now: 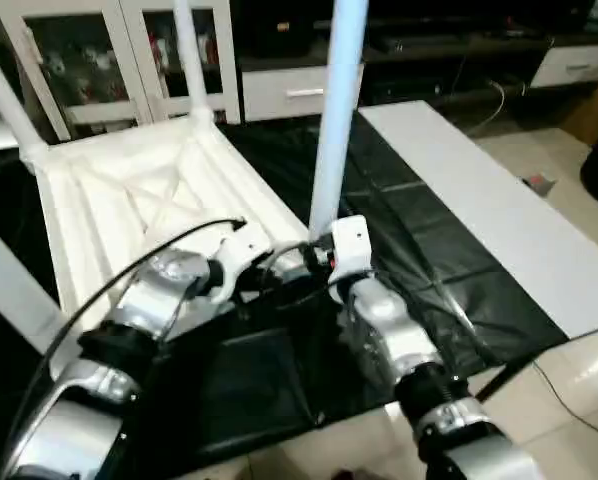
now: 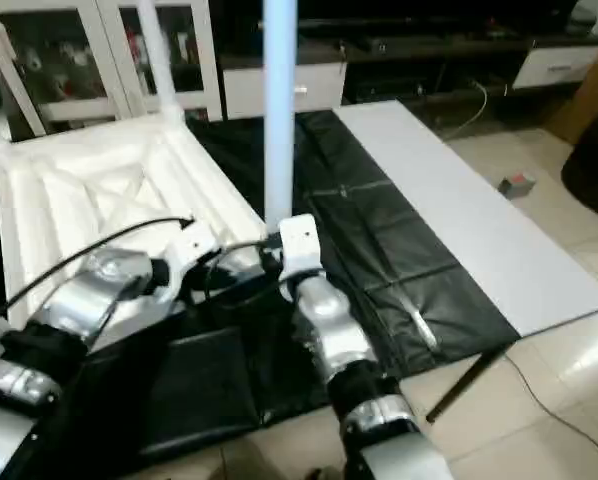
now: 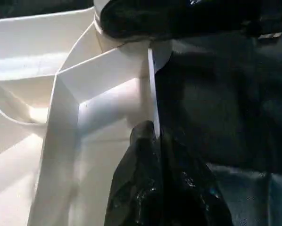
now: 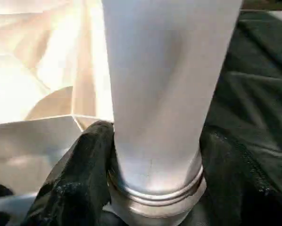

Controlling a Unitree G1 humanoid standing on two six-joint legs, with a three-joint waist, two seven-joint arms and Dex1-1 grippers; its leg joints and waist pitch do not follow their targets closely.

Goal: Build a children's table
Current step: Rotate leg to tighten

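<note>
standing upright in right tool [image 4: 155,188]: leg [image 4: 164,94].

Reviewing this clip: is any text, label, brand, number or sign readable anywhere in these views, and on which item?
None can be read.
Table top, upright leg, black cloth: no print shows.
White housing by the right tool: blank.
Cabinet contents: red shapes, too blurred to read.
</note>
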